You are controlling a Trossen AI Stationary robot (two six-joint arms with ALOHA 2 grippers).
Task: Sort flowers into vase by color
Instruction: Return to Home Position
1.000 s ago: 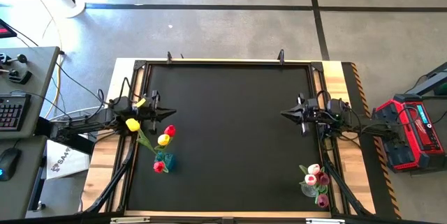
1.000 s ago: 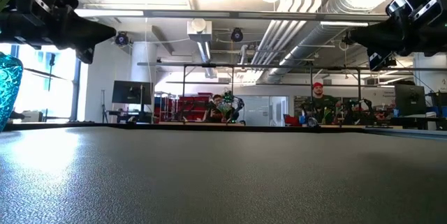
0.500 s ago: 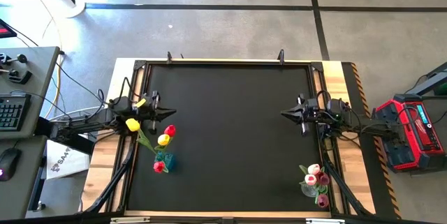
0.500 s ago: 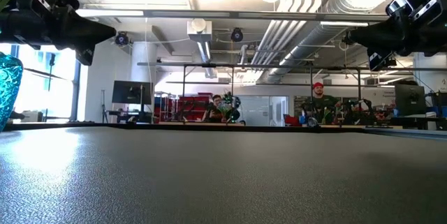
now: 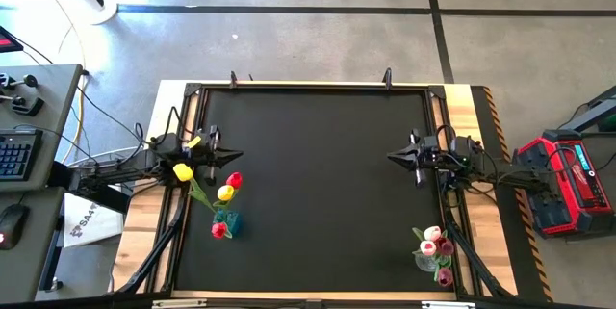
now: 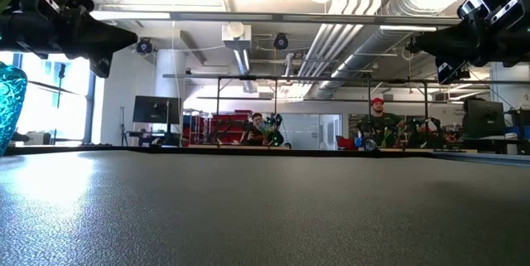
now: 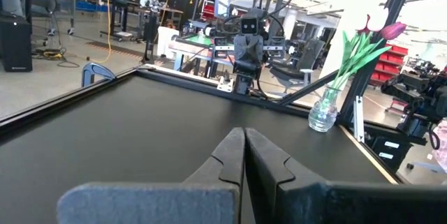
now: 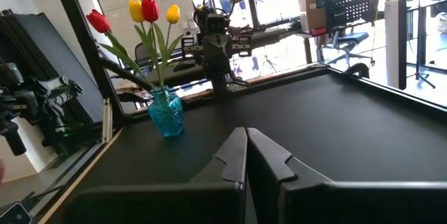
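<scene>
Jaws together, empty: left gripper (image 5: 238, 158) at 9 o'clock, right gripper (image 5: 390, 158) at 3. Tulips (image 8: 149, 9) look light, bendy; I'd pinch mid-stem.

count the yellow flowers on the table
2, both in the blue vase at the left of the table: one yellow tulip leans out toward that edge, the second yellow tulip sits beside a red tulip. None looks hidden.

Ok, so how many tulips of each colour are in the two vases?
Red tulips: 2, in the blue vase
Yellow tulips: 2, in the blue vase
Pink tulips: 2, in the clear vase
Purple tulips: 2, in the clear vase
Total: 8 tulips
</scene>
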